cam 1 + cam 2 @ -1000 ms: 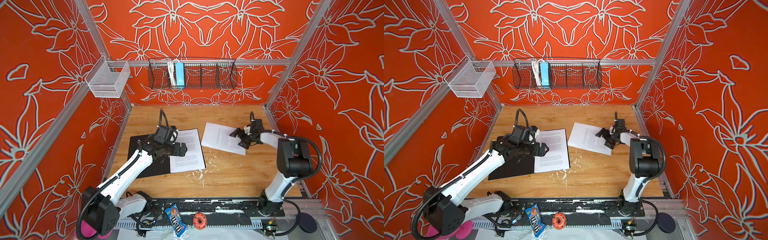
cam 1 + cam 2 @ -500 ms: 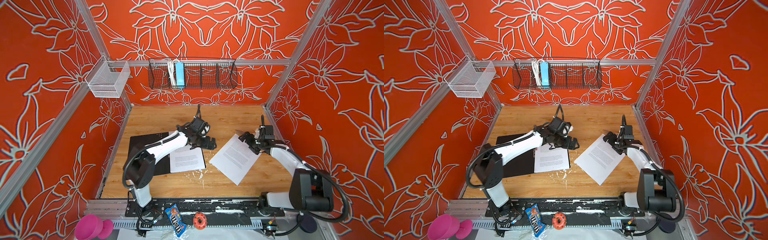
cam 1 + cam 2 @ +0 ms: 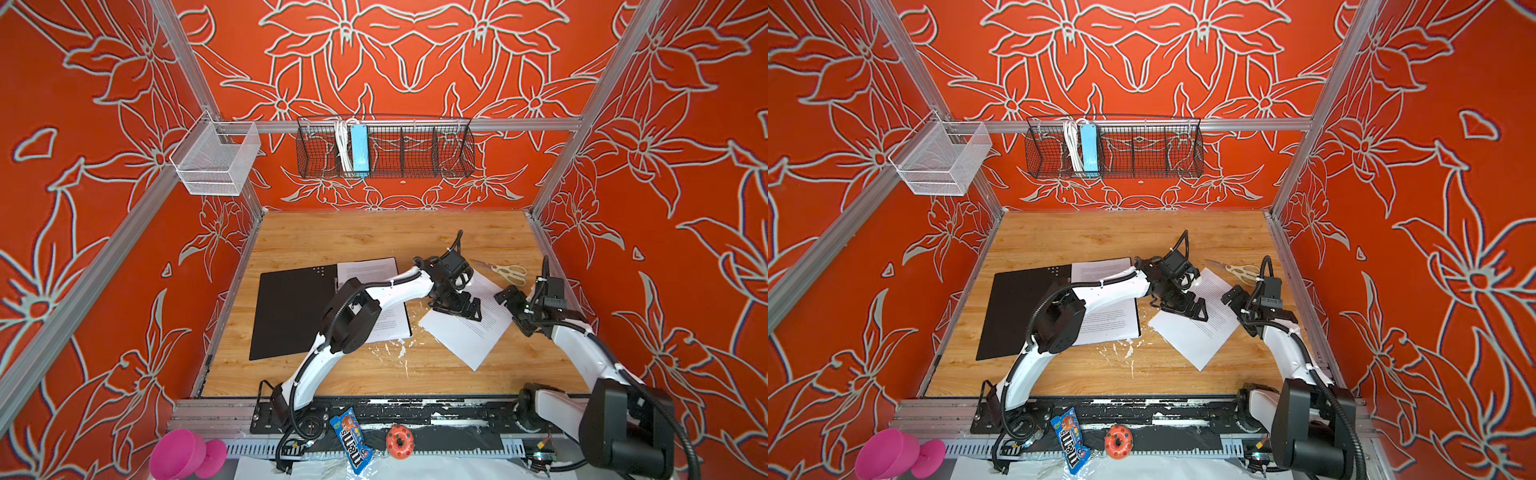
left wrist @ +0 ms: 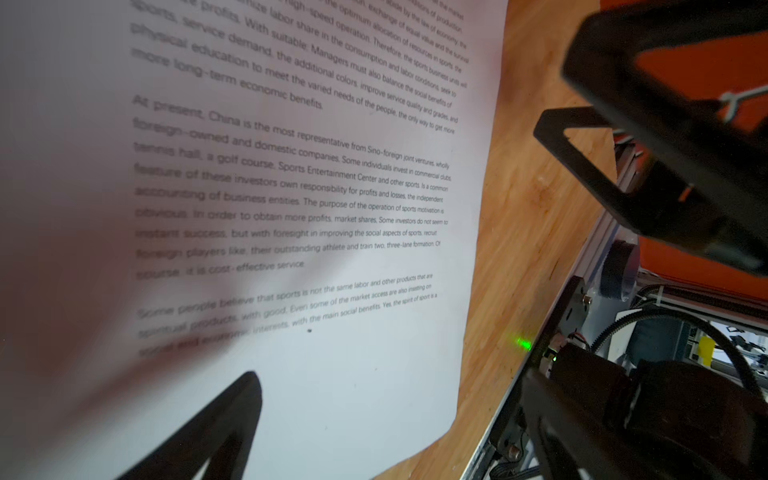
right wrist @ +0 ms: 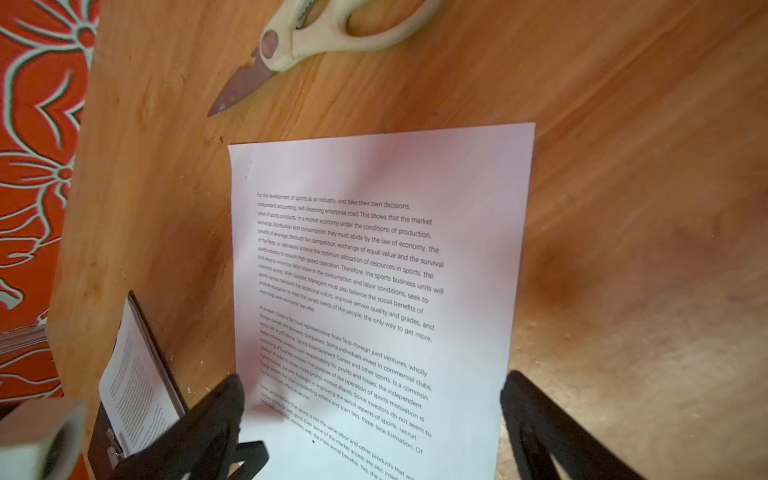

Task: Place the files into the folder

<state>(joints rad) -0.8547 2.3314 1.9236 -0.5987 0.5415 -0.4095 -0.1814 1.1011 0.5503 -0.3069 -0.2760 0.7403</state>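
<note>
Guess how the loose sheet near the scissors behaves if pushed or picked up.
Probably floppy: the sheet looks like one thin page, so it would droop from a corner grip. Likely slides or buckles when pushed, since it lies flat and loose on the smooth wooden table. Hard to pinch from above: no edge looks raised.

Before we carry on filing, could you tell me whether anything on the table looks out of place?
Yes: one loose sheet lies slanted on the table, right of the open folder, not squared with it. Scissors lie just beyond it, and white flecks litter the wood near the folder's front edge.
</note>
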